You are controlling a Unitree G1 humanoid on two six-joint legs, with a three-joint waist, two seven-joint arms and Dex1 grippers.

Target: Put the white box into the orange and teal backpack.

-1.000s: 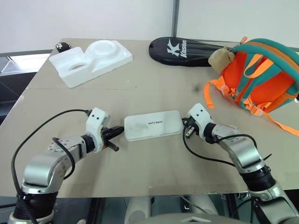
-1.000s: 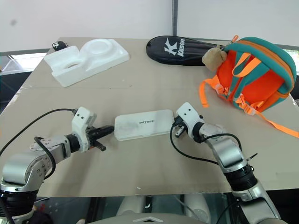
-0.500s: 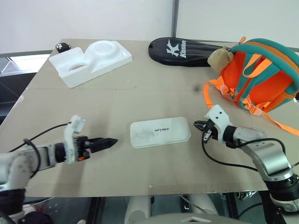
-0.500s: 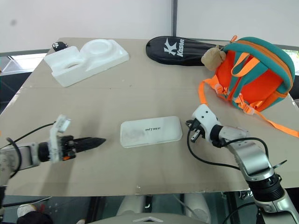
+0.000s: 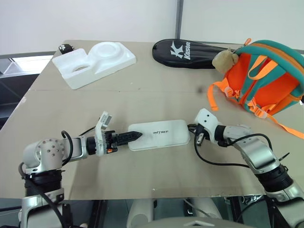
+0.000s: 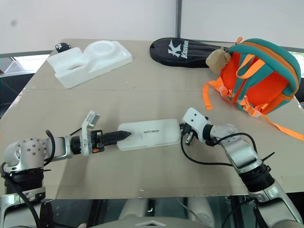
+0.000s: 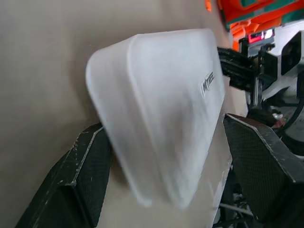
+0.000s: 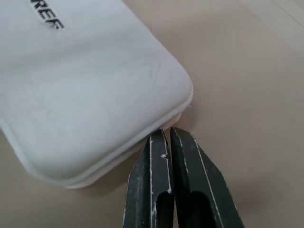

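Note:
The white box [image 5: 161,134] lies flat on the table, lettering up, in front of me. My left gripper [image 5: 135,137] is open, and its black fingers [image 7: 88,175] stand on either side of the box's left end. My right gripper [image 8: 164,136] is shut, with its tips against the box's [image 8: 90,90] right corner. The orange and teal backpack [image 5: 266,80] stands at the back right, well away from both grippers, with a tan plush toy [image 5: 223,59] on its left side.
A long black racket case [image 5: 190,49] lies at the back, left of the backpack. A chunky white foam block [image 5: 95,59] sits at the back left. Orange straps [image 5: 285,126] trail over the table [image 5: 142,95] to the right of my right arm.
Both arms drew back from the box half a second ago and have come in to its ends again. The left gripper has rolled and opened around the left end.

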